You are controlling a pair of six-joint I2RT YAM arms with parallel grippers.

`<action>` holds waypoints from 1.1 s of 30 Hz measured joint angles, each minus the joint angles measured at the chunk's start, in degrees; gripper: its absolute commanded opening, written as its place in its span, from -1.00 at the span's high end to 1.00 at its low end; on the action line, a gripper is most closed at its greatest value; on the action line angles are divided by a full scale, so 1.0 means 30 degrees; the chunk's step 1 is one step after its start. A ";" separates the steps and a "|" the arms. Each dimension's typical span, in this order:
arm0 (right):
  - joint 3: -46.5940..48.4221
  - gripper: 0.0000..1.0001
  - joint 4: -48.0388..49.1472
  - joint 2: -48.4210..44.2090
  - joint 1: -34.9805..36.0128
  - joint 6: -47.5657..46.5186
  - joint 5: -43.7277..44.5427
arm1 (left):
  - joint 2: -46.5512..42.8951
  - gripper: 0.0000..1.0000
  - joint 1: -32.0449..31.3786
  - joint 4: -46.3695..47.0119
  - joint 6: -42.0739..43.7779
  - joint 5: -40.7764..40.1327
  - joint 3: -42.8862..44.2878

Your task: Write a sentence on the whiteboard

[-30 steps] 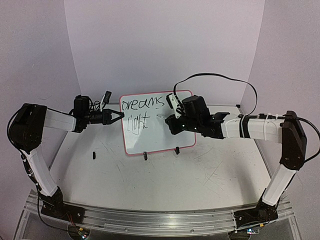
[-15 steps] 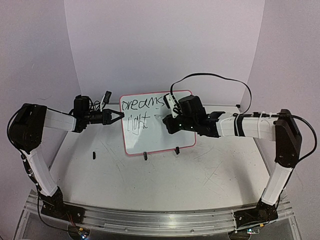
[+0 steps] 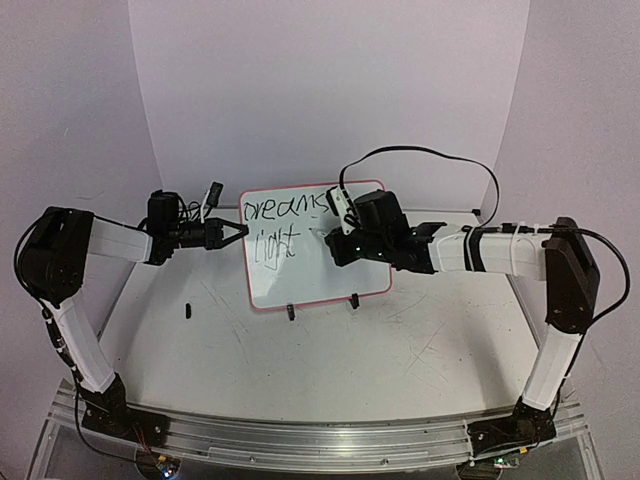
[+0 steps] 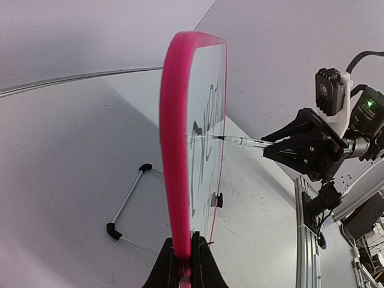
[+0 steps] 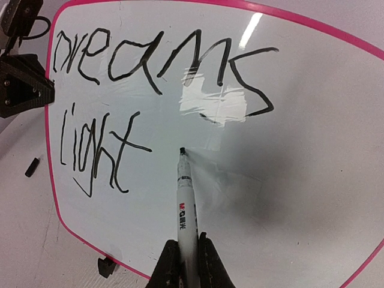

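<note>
The marker [image 5: 186, 204] runs lengthwise straight out from between the fingers of the right gripper [image 5: 187, 249], its black tip pointing away from the gripper and meeting the white face of the whiteboard [image 3: 312, 282]. We see the jaws pressed together on the marker's white barrel, which is slim and round and carries a small red logo.

The whiteboard stands ahead of that gripper with its long axis running side to side and its written face turned toward the gripper. It is a glossy white panel with rounded corners in a thin pink-red frame, and two small black clip feet [image 3: 290, 312] sit on its lower edge. The sentence [image 3: 284, 209] is black, uneven handwriting in two lines. "dreams" runs above and left of the tip, and "light" lies to the left of the tip, just beside it.

The left gripper [image 4: 183, 264] pinches the frame edge between its closed fingers. From there we see the board edge-on, rising straight away from the fingertips.

The table [image 3: 330, 370] under both grippers is white and scuffed. A small black piece [image 3: 187, 309] lies on it, below the left gripper.
</note>
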 measured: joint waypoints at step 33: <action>-0.2400 1.00 -0.0544 -0.0645 0.1009 0.1626 -0.0360 | 0.0000 1.00 0.0000 -0.0182 0.0028 0.0015 0.0115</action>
